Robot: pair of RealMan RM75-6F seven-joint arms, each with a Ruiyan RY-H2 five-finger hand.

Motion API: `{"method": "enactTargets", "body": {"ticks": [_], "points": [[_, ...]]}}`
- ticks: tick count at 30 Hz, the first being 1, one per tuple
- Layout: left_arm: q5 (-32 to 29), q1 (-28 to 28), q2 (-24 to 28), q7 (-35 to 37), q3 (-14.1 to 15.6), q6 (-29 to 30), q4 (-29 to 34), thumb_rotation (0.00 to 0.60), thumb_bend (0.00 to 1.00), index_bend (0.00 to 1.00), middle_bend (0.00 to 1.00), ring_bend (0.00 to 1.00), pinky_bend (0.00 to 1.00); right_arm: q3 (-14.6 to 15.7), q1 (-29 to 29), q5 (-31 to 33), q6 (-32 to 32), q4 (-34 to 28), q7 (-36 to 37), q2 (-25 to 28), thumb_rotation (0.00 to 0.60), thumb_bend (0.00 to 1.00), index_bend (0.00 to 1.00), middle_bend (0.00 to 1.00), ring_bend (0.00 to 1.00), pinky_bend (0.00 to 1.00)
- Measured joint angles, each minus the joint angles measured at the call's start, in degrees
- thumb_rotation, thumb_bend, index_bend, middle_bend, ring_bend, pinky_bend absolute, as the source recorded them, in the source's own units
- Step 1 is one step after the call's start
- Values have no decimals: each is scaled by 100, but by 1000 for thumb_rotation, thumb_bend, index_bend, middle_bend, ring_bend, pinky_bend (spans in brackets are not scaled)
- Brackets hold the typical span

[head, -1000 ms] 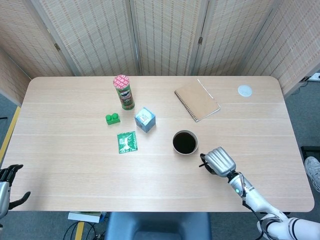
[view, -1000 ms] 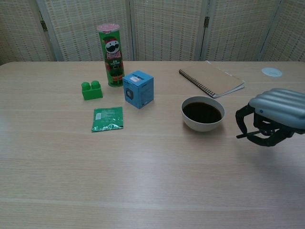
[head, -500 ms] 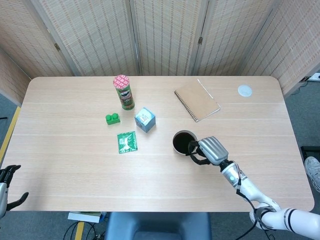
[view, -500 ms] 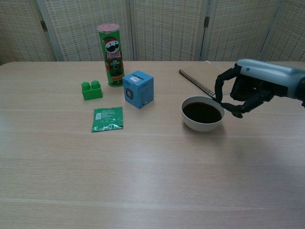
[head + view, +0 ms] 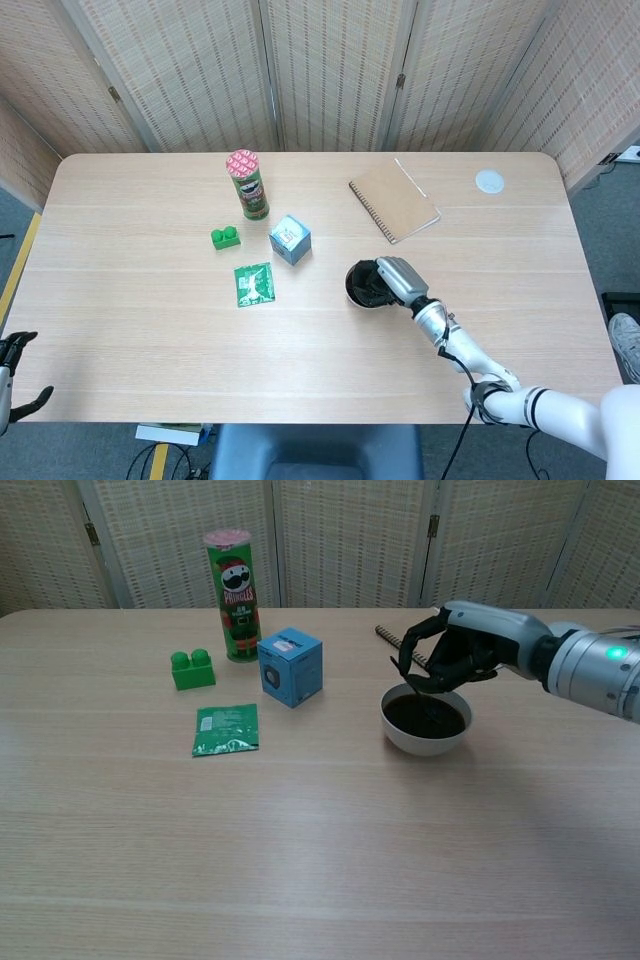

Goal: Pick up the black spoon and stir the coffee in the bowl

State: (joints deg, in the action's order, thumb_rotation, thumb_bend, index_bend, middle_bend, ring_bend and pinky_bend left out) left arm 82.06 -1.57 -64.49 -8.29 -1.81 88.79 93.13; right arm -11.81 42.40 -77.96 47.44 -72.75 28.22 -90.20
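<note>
A white bowl [image 5: 402, 738] of dark coffee [image 5: 428, 717] stands right of the table's middle. My right hand [image 5: 452, 652] hovers over the bowl's far rim and grips the thin black spoon [image 5: 417, 696], which slants down with its tip in the coffee. From the head view the right hand [image 5: 394, 277] covers the right part of the bowl [image 5: 352, 288], and the spoon is hidden there. My left hand [image 5: 12, 380] hangs off the table's near left corner, fingers apart, holding nothing.
A Pringles can [image 5: 232, 592], a green brick [image 5: 192, 669], a blue box [image 5: 291, 666] and a green sachet [image 5: 227, 728] lie left of the bowl. A brown spiral notebook [image 5: 394, 199] and a white disc [image 5: 489, 180] sit at the back right.
My right hand has carried the spoon from the table right of the bowl up and leftwards over it. The spoon tip now dips into the coffee. The left hand barely moved.
</note>
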Motion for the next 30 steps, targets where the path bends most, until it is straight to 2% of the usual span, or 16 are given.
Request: {"method": "enactTargets", "body": {"ticks": [10, 16, 23, 30], "points": [[-44, 29, -21, -75, -11, -66, 20, 600, 235, 209, 217, 213, 191, -115, 211, -83, -32, 1090, 1030, -630, 600, 505, 652, 1000, 1000, 1000], [-58, 26, -1, -111, -17, -58, 51, 600, 235, 209, 217, 213, 191, -119, 319, -128, -30, 1608, 1313, -997, 600, 505, 654, 1000, 1000, 1000], [-81, 4, 4, -124, -3, -58, 55, 600, 235, 209, 217, 213, 191, -14, 347, -250, 42, 1846, 1625, -1194, 600, 506, 656, 1000, 1000, 1000], [-60, 17, -19, -122, -4, -64, 43, 600, 235, 209, 217, 213, 191, 181, 193, -395, 247, 1827, 1763, -1160, 600, 516, 658, 1000, 1000, 1000]]}}
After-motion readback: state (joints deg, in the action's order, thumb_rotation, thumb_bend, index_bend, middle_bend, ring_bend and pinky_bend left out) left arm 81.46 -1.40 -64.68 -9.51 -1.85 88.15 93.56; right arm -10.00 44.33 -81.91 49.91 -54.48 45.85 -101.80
